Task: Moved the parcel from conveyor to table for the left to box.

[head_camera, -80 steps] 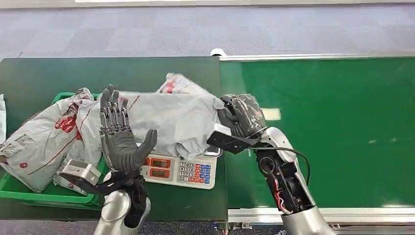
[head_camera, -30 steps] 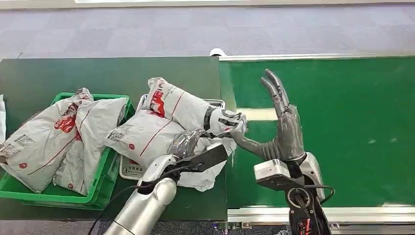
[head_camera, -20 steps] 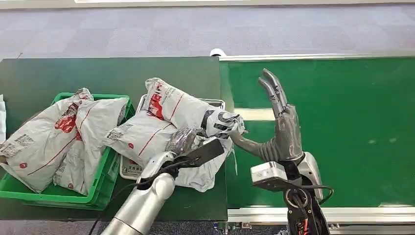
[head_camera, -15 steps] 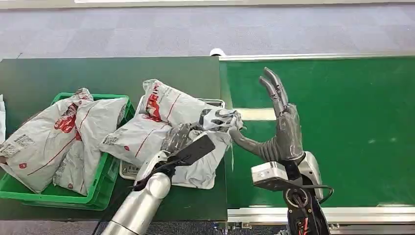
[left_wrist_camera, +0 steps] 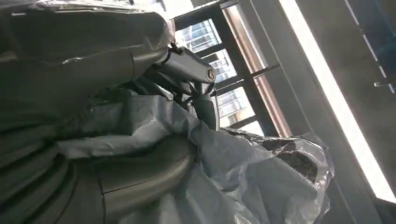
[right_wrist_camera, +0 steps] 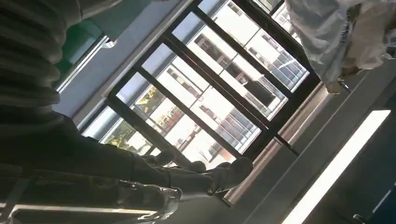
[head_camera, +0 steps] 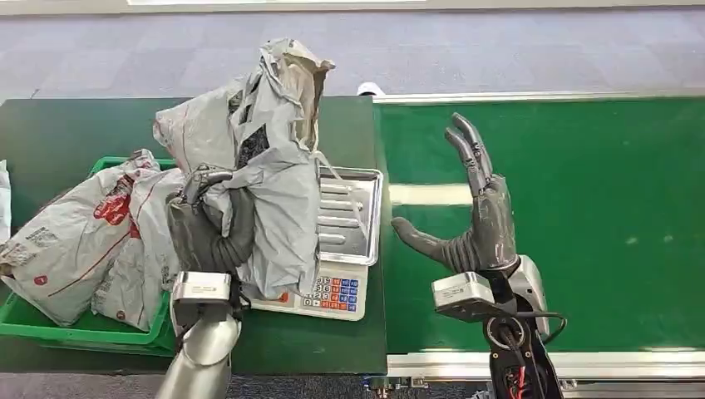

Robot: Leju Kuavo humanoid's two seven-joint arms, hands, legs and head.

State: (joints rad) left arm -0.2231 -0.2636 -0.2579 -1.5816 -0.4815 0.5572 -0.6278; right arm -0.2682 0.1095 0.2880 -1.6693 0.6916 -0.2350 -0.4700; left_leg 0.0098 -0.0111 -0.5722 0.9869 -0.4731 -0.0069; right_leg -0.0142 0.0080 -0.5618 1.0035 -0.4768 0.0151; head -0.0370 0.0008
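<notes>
Lifting grey parcel [head_camera: 266, 158] off the scale [head_camera: 332, 249], left hand [head_camera: 208, 233] grips its lower part, raised in centre-left of frame beside green bin [head_camera: 50, 320] at lower left; half a second ago it lay on the scale. Moving it over the bin looks next. Right hand [head_camera: 474, 224] spread, holding nothing, over conveyor [head_camera: 582, 208] on right

the lifted parcel [head_camera: 266, 158] hides the left part of the scale [head_camera: 345, 249]. the green bin [head_camera: 50, 328] is half buried under bags, the leftmost cut off.
</notes>
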